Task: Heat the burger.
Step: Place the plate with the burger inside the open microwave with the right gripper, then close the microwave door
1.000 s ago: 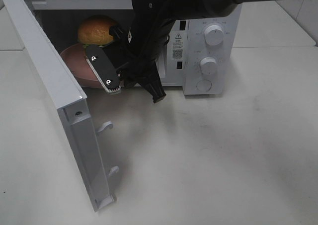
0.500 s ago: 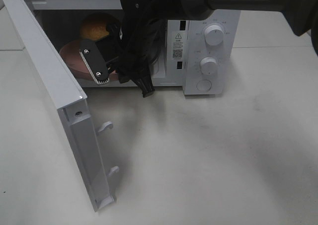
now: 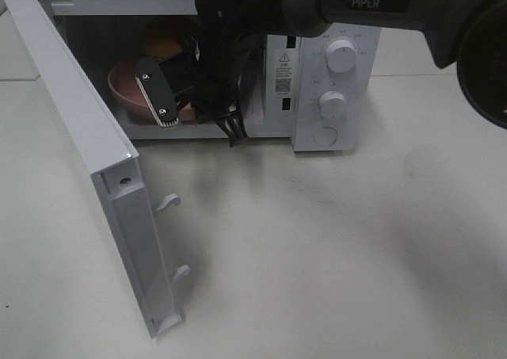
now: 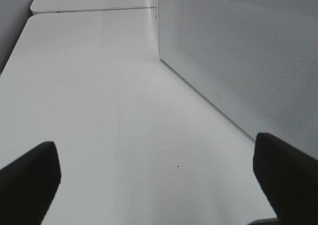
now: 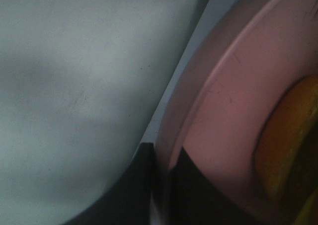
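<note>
Exterior high: burger point(image 3: 161, 38) inside open microwave point(image 3: 333, 129) on pink plate point(image 3: 125, 85); seemingly upright, bun dome up, largely arm-hidden; right gripper point(image 3: 166, 120) at the plate's front rim, burger behind it.
Left wrist: left gripper point(image 4: 159, 178) spread wide above table point(image 4: 99, 86).
Right wrist: right gripper point(image 5: 164, 160) pinched on plate point(image 5: 223, 111) rim; burger point(image 5: 285, 135) just beyond.

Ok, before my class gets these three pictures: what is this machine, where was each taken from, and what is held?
A robot with two arms, each ending in a two-fingered gripper. The wide picture is from a camera mounted high, above a white table and a microwave with its door open. The other two are from cameras on the wrists. The right gripper is shut on the rim of a pink plate carrying the burger, inside the microwave. The left gripper is open and empty, over the table.
</note>
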Motion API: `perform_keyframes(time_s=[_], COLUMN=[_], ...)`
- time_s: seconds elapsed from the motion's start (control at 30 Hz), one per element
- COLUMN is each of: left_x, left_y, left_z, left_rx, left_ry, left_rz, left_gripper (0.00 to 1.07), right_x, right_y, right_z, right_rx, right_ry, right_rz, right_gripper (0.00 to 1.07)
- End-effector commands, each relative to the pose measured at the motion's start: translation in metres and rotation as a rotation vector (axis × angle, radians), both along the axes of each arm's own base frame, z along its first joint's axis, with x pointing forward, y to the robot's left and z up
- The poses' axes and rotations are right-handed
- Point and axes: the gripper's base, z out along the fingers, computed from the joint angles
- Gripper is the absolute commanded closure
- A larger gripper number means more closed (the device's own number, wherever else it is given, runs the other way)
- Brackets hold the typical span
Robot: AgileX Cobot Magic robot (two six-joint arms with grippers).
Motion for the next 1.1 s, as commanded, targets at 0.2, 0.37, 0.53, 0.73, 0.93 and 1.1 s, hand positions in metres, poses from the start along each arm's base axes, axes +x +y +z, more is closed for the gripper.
perform_keyframes(time_s=[0.2,0.37,0.53,0.73,0.93,1.1], left_x=[-0.003,-0.003,-0.003,-0.003,-0.003,-0.003], left_y=[-0.001,-0.001,-0.001,-0.001,-0.001,-0.001], left_z=[-0.001,-0.001,-0.001,-0.001,-0.001,-0.001], left_rx=[-0.011,-0.011,-0.011,-0.011,-0.011,-0.011], left_ry=[-0.028,-0.028,-0.028,-0.028,-0.028,-0.028], left_rz=[-0.001,-0.001,-0.001,-0.001,-0.001,-0.001], left_gripper=[0.09,0.09,0.09,0.09,0.09,0.09], right_x=[0.013,0.015,0.013,0.011,0.001,-0.006], right_y=[0.001,0.002,0.004,0.003,-0.003,-0.006], right_z=[0.007,0.009,0.009,0.005,0.0,0.002], right_rx=[0.056,0.078,0.123,0.126,0.147,0.153], right_ry=[-0.086,-0.106,-0.07,-0.042,-0.016,-0.025], right_rz=[-0.002,-0.002,-0.021,-0.034,-0.054,-0.048], right_gripper=[0.96,0.75,0.57,0.51,0.47,0.42])
